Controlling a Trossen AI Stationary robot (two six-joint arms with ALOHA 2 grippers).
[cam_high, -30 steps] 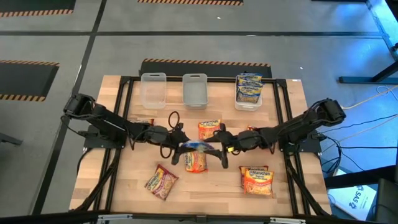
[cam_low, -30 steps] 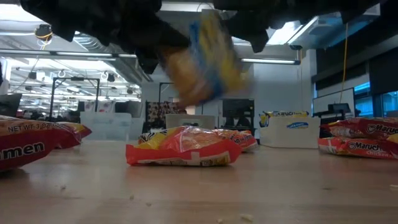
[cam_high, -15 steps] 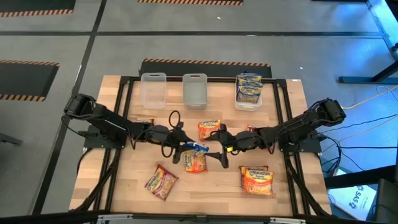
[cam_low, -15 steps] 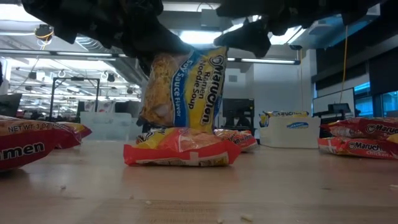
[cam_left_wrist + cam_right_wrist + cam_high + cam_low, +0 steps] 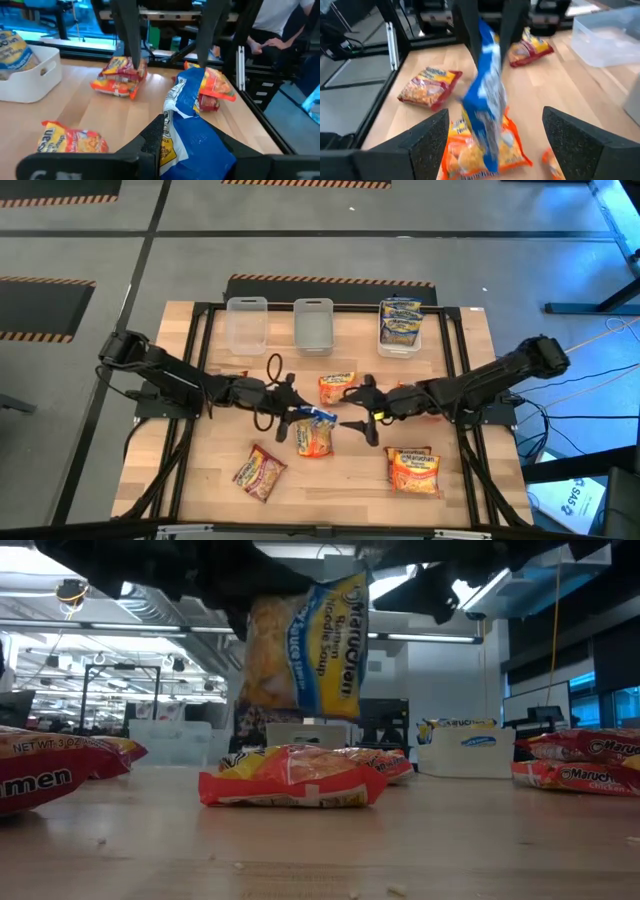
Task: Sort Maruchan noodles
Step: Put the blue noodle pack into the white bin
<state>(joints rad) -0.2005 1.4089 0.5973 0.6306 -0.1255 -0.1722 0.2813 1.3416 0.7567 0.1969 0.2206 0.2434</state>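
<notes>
Packets visible: one blue packet [image 5: 316, 416] held in the air; orange packets on the surface [image 5: 470, 340] number three loose ones, namely one directly below the blue packet [image 5: 314, 440], one beyond it toward the tubs [image 5: 336, 388], and one at front right, lying over a darker red one; a maroon one lies nearer the front-left corner [image 5: 260, 471]. A reddish packet [image 5: 233, 376] shows partly beneath the left arm, and another [image 5: 408, 391] partly beneath the right arm.

Three tubs stand along the far edge: two clear ones [image 5: 247, 324] [image 5: 313, 323], and a white one [image 5: 400, 327] stacked with blue packets, whose count cannot be told.

Left gripper [image 5: 296, 413]: arm stretched low toward the centre, jaws narrow and clamped on the blue packet, which hangs upright just above the orange packet below it.

Right gripper [image 5: 362, 410]: arm stretched in from the opposite side, jaws wide apart, facing the blue packet and near it but not touching.

A person [image 5: 272, 25] sits beyond the surface.
</notes>
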